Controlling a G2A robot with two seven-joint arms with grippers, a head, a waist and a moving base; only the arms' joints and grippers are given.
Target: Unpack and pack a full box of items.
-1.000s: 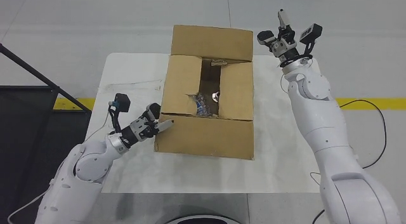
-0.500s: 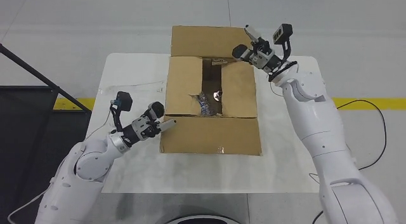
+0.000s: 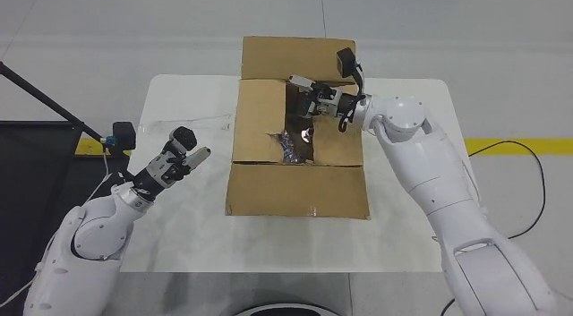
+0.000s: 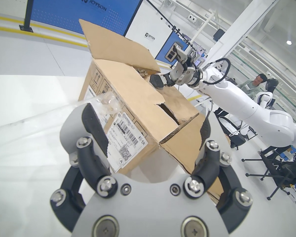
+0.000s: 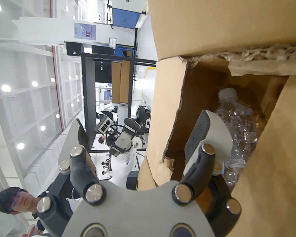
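Note:
A brown cardboard box [image 3: 295, 192] stands mid-table with its top flaps partly open. Through the gap I see crinkled clear plastic items [image 3: 288, 144]. My right gripper [image 3: 303, 92] is over the far end of that gap, open. In the right wrist view, the right gripper [image 5: 141, 134] straddles a torn flap edge, one finger inside the box beside a clear plastic bottle [image 5: 238, 122]. My left gripper [image 3: 192, 146] hangs open to the left of the box, apart from it. In the left wrist view the left gripper [image 4: 148, 129] faces the box [image 4: 128, 99] and its labelled side.
The white table [image 3: 403, 226] has free room to the right of the box and in front of it. A clear plastic sheet [image 3: 192, 122] lies on the table left of the box, near my left gripper. A black stand sits beyond the table's left edge.
My right gripper swung from beyond the box's far right corner to over the opening. My left gripper drew back leftward from the box's side. The box shifted slightly right.

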